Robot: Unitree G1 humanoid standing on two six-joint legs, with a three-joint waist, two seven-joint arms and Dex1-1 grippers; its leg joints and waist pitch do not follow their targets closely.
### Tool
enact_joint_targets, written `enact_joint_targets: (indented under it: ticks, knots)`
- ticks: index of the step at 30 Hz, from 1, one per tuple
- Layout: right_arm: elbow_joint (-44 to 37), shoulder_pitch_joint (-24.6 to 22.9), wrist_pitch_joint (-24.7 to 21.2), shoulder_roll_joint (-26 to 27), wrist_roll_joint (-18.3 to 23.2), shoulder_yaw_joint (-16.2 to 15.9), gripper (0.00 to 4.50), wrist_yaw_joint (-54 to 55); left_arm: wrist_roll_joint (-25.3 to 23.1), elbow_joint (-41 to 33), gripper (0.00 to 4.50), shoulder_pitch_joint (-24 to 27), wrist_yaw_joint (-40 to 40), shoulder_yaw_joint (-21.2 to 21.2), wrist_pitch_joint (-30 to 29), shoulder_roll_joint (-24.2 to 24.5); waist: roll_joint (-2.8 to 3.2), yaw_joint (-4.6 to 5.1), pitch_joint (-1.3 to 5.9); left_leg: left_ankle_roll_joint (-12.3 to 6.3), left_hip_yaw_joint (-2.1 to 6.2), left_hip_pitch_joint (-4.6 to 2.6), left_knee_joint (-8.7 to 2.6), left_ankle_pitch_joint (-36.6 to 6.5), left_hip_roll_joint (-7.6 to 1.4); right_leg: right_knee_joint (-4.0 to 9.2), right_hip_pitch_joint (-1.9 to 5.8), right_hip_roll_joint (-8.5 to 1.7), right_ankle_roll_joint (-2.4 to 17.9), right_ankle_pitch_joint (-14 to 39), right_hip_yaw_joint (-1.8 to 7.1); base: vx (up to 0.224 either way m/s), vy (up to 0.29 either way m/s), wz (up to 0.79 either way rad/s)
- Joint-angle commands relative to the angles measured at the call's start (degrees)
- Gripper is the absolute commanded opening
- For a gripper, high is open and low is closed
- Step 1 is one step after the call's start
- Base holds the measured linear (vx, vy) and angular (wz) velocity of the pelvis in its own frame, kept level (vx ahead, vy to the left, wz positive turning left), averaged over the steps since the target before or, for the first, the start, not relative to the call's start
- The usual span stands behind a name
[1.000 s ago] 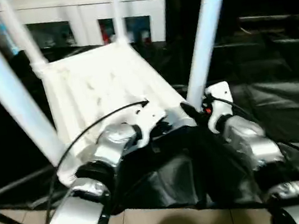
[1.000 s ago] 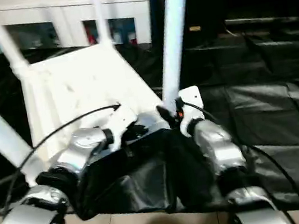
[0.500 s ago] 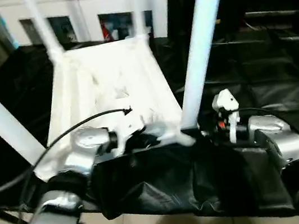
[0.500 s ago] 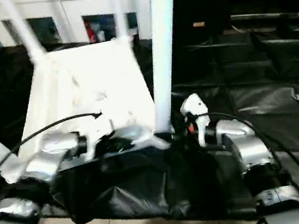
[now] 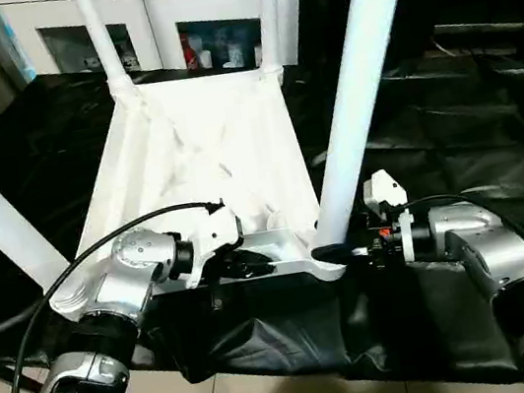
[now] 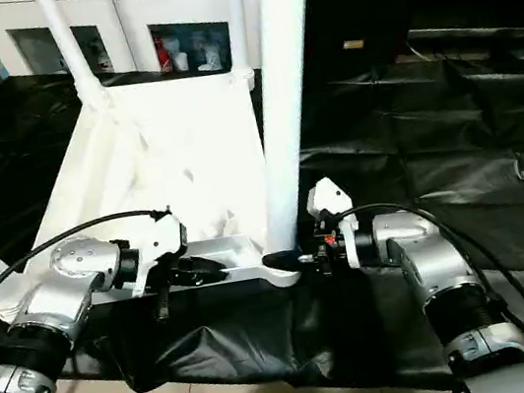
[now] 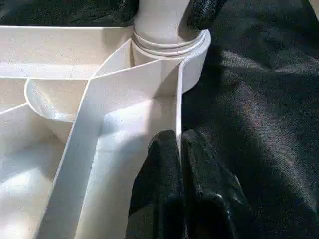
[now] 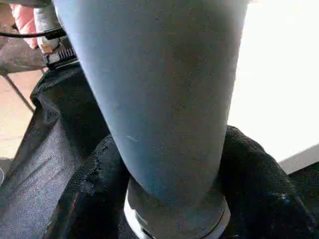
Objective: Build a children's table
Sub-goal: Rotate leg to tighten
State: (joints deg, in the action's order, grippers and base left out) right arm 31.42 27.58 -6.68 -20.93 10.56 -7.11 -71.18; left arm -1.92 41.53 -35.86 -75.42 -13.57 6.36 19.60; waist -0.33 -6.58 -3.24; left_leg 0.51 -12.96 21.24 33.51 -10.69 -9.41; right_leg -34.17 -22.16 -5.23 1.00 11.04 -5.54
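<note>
the children's table (image 5: pixel 201 156) lies upside down on the black-draped counter (image 5: pixel 496 159), legs pointing up. the left hand (image 7: pixel 179 149) is clenched on the thin rim wall, likely steadying the top. at 3 o'clock of it, the right hand (image 8: pixel 172 189) grasps the near leg (image 5: pixel 349 113) at its corner socket (image 5: pixel 328 264). the legs' upper ends are cut off.

You see the children's table (image 5: pixel 206 155) now squared up, far legs at twelve o'clock. Your right pincer (image 5: pixel 336 253) has swung to three o'clock of the near leg (image 5: pixel 345 93), fingers around its base.
</note>
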Motion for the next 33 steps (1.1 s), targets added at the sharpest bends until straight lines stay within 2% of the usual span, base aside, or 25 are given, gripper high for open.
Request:
enact_joint_targets:
  ticks: [1,3,4,6,7,8,9,10,11,12,13,16,17,19,22,24,25,26,27,29,31,33]
  knots:
    - [-0.4,-1.9,-1.8,1.0,-0.2,-2.6,2.26,-1.6,1.6,-1.1,0.0,0.2,1.7,-0.1,-0.1,-1.9,-0.29,-0.17,3.71,-1.89,2.62,-1.19,-3.94,-9.8,-5.33,3.31,2.03,-5.59,14.1,8.9,3.83,0.0,0.0,0.0]
    - [-1.1,-3.1,-2.5,2.4,0.1,-1.5,2.21,2.0,0.2,1.2,0.0,-1.2,6.9,0.5,0.3,-3.7,-0.31,-0.29,3.7,-1.73,2.66,-1.34,-3.99,-10.2,-5.45,3.31,2.01,-5.57,14.1,8.4,3.88,0.0,0.0,0.0]
    - [-1.1,-3.1,-2.5,2.4,0.1,-1.5,2.21,2.0,0.2,1.2,0.0,-1.2,6.9,0.5,0.3,-3.7,-0.33,-0.31,3.56,-1.6,2.67,-1.39,-4.05,-10.8,-5.43,3.45,1.9,-5.59,14.1,9.1,3.89,0.0,0.0,0.0]
    - [-0.6,-3.4,-2.3,3.4,-0.3,-0.8,2.13,5.0,-0.4,2.4,0.0,-2.1,9.8,0.9,0.0,-4.8,-0.3,-0.28,3.42,-0.75,2.76,-1.47,-4.2,-13.0,-5.34,4.01,1.95,-5.77,13.3,13.2,3.88,0.0,0.0,0.0]
    - [1.5,-2.8,-2.0,5.0,-1.2,0.3,2.13,10.3,-1.0,4.0,0.0,-3.1,13.1,1.3,-0.4,-5.9,-0.32,-0.2,3.26,-0.04,2.89,-1.53,-4.27,-14.6,-5.31,4.42,1.9,-5.94,12.5,16.5,3.94,0.0,0.0,0.0]
    - [4.9,-1.9,-1.7,7.8,-2.2,2.5,2.11,19.0,-2.4,7.0,0.0,-5.1,19.1,1.6,-0.6,-7.8,0.09,0.12,3.1,1.22,3.17,-1.84,-4.36,-16.6,-5.21,4.88,1.53,-6.1,11.6,20.7,3.99,0.0,0.0,0.0]
    - [6.0,-1.6,-1.7,8.8,-2.3,3.3,2.11,22.1,-3.1,8.2,0.0,-5.8,21.4,1.6,-0.5,-8.5,-0.17,0.73,3.02,2.71,3.51,-2.07,-4.49,-18.7,-5.08,5.28,1.32,-6.09,10.5,24.7,3.88,-0.05,0.0,-0.03]
    - [6.8,-1.4,-1.8,9.7,-2.2,4.0,2.08,24.4,-3.4,9.1,0.0,-6.5,23.2,1.7,-0.8,-9.2,-0.33,0.86,3.13,3.08,3.71,-1.99,-4.56,-19.1,-5.01,5.42,1.61,-6.2,10.0,25.9,3.75,-0.058,0.01,-0.07]
    - [8.2,-1.0,-2.4,12.1,-1.7,5.9,2.07,30.0,-3.3,10.9,0.0,-7.9,27.1,2.4,-1.4,-11.0,-0.3,1.02,3.04,3.15,3.92,-1.89,-4.68,-19.5,-5.1,5.73,1.69,-6.29,8.9,27.3,3.67,-0.058,0.01,-0.07]
    - [8.2,-1.0,-2.4,12.1,-1.7,5.9,2.07,30.0,-3.3,10.9,0.0,-7.9,27.1,2.4,-1.4,-11.0,0.23,1.38,2.92,3.42,3.85,-2.17,-4.74,-21.0,-5.11,6.08,1.21,-6.08,8.5,27.7,3.79,0.0,0.0,0.0]
    - [8.8,-0.8,-2.8,13.3,-1.4,6.8,2.06,32.8,-3.3,11.7,0.0,-8.6,28.9,2.8,-1.7,-11.8,-0.02,1.53,2.9,3.35,3.93,-2.21,-4.73,-21.8,-5.01,6.19,1.21,-6.04,8.3,28.2,3.7,0.0,0.0,0.0]
    - [10.8,0.5,-3.5,16.6,-1.4,8.8,2.05,41.2,-4.3,14.0,0.0,-10.6,34.0,3.0,-2.2,-13.9,0.55,1.86,2.93,3.1,4.04,-2.23,-4.66,-22.6,-4.82,6.55,1.09,-6.1,7.7,29.3,3.7,0.0,0.0,0.0]
    - [11.4,1.4,-3.0,18.1,-1.3,9.0,2.05,42.6,-4.5,14.7,0.0,-11.3,35.3,3.1,-2.6,-14.7,0.24,1.93,3.05,3.06,4.11,-2.06,-4.77,-22.5,-4.82,6.48,1.27,-6.01,7.5,28.6,3.62,0.0,0.0,0.0]
    - [11.9,2.1,-1.9,19.5,-2.3,8.4,2.05,43.0,-4.7,15.6,0.0,-12.0,36.3,3.1,-2.6,-15.3,0.44,1.88,3.11,3.03,4.01,-2.11,-4.83,-22.5,-4.89,6.31,1.17,-5.89,8.0,26.5,3.66,0.0,0.0,0.0]
    - [12.7,3.0,0.9,20.7,-4.2,6.5,2.05,41.9,-5.1,17.2,0.0,-12.8,37.1,3.1,-1.6,-15.7,0.16,1.75,3.14,2.58,3.79,-2.1,-4.81,-22.1,-4.85,6.14,1.11,-5.96,8.9,23.8,3.81,0.0,0.0,0.0]
    - [12.2,3.0,1.6,21.0,-3.9,6.1,2.6,40.5,-4.9,17.2,0.0,-12.6,36.0,2.9,-1.0,-15.4,0.26,1.68,3.09,2.29,3.75,-2.11,-4.84,-22.0,-4.9,6.06,1.17,-5.96,9.2,23.2,3.86,0.0,0.0,0.0]
    - [11.6,2.9,1.5,20.9,-3.6,5.9,2.6,39.3,-4.7,17.0,0.0,-12.3,34.8,2.8,-0.5,-15.1,0.01,1.63,3.09,1.92,3.69,-1.99,-4.78,-21.4,-4.88,5.98,1.26,-6.06,9.4,22.9,3.93,0.0,0.0,0.0]
    - [10.8,2.7,1.3,20.1,-3.4,5.3,2.79,37.0,-4.3,16.1,0.0,-11.6,32.5,2.6,0.0,-14.5,-0.32,1.63,3.06,1.41,3.66,-1.82,-4.8,-21.0,-4.85,6.03,1.41,-6.07,9.4,23.2,3.89,0.0,0.0,0.0]
    - [10.1,2.4,1.3,19.3,-3.5,4.6,2.84,35.1,-3.9,15.2,0.0,-11.0,30.4,2.5,0.2,-14.0,-0.18,1.55,3.05,0.84,3.71,-1.63,-4.74,-20.4,-4.85,5.98,1.57,-6.23,9.2,23.6,3.93,0.0,0.0,0.0]
    - [9.2,2.1,1.4,17.8,-3.5,3.5,2.95,32.1,-3.3,14.0,0.0,-10.1,27.6,2.2,0.6,-13.1,-0.28,1.58,3.11,0.27,3.85,-1.08,-4.85,-19.0,-4.89,5.77,1.91,-6.24,8.9,23.7,3.87,0.0,0.0,0.0]
    - [7.1,1.4,1.1,15.2,-3.2,2.1,2.95,26.2,-2.7,12.3,0.0,-8.7,23.2,1.7,1.5,-11.5,-0.16,1.32,3.11,-0.08,3.71,-1.36,-4.68,-18.4,-4.94,5.8,1.81,-6.22,9.2,23.0,3.93,0.0,0.0,0.0]
    - [4.8,0.6,0.9,12.1,-2.5,1.3,2.95,20.1,-1.5,10.2,0.0,-7.2,17.8,1.4,2.3,-9.9,0.03,1.23,3.11,-0.36,3.54,-1.21,-4.73,-17.8,-5.06,5.37,1.94,-5.97,10.2,20.7,3.91,0.0,0.0,0.0]
